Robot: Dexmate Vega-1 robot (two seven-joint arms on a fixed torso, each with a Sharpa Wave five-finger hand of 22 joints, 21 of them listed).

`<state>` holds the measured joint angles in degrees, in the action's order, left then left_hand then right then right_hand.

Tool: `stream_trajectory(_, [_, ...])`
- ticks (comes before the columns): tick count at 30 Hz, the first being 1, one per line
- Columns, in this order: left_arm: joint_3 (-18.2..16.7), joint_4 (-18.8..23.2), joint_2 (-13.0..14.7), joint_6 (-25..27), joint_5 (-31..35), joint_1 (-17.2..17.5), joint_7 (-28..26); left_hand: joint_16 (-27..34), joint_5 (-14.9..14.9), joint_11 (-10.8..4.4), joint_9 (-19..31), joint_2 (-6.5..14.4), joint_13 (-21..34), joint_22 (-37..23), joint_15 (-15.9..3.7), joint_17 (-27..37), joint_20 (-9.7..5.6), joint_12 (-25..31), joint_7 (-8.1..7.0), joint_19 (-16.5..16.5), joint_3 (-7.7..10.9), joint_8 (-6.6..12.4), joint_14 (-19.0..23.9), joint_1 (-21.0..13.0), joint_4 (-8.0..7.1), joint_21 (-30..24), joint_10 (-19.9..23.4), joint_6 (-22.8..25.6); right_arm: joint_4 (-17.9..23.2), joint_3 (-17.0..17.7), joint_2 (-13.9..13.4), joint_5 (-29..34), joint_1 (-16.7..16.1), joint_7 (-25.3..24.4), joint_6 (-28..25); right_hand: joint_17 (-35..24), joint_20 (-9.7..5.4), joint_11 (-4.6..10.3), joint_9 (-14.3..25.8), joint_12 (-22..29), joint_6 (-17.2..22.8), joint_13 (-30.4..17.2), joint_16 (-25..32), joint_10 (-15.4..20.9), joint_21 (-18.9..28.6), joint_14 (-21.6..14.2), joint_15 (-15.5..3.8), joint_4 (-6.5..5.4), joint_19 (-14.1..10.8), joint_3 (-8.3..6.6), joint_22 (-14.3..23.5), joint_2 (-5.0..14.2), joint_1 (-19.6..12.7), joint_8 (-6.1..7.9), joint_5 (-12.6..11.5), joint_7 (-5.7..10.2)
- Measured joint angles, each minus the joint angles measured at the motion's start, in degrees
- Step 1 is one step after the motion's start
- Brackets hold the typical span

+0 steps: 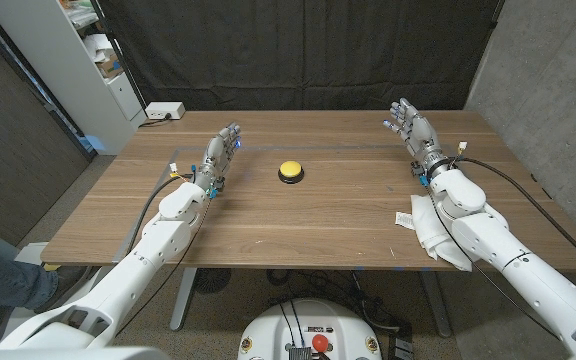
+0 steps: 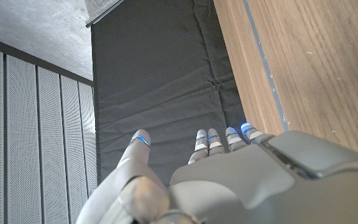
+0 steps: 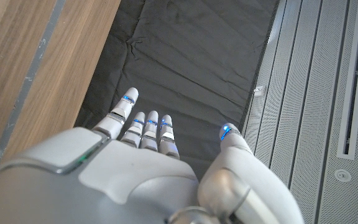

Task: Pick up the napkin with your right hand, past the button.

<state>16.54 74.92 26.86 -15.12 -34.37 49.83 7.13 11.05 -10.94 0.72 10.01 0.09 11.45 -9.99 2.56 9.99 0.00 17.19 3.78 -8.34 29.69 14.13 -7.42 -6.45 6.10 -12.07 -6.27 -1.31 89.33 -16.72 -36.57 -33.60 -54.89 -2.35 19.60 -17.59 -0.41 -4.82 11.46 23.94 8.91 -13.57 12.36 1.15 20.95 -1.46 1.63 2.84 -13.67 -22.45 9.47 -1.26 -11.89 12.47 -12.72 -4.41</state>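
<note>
Napkin [image 1: 430, 230] first — it is a white, crumpled cloth or paper lying on the wooden table [image 1: 328, 225], near the front edge on the robot's right side. The right forearm lies partly over it, so some of it is hidden. It looks very light and soft, and it should bend and fold when squeezed. It will not break. It could slip away or flop if only a tiny corner is pinched, so a good place to take hold is probably the thick bunched middle, where the folds stick up.

The yellow button [image 1: 290, 171] sits in the middle of the table, well apart from the napkin.

The right hand [image 1: 410, 128] is far from the napkin — it is out near the back edge of the table, fingers [image 3: 148, 127] spread and reaching forward. It holds nothing and touches nothing that can be seen. To get the napkin it would likely have to come back toward the robot.

The left hand [image 1: 220, 153] is on the other side of the button, fingers apart too, and it holds nothing.
</note>
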Motion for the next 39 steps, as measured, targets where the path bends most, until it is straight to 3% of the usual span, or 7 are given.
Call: stream_trajectory(39, [-0.3,2.7,1.0,-0.5,0.0,1.5,-0.2,0.0,0.0,-0.01,0.0,0.5,-0.3,0.0,0.00,0.0,0.00,-0.7,0.10,0.0,-0.39,-0.85,0.0,-0.5,0.38,0.2,0.6,0.5,4.3,5.3,-5.7,3.0,-6.5,-1.6,3.4,0.8,0.31,0.01,-0.3,-1.3,-0.2,1.3,0.0,0.0,-0.9,0.0,-0.01,0.55,-0.3,0.55,0.0,0.52,-0.5,-0.44,0.2,0.22])
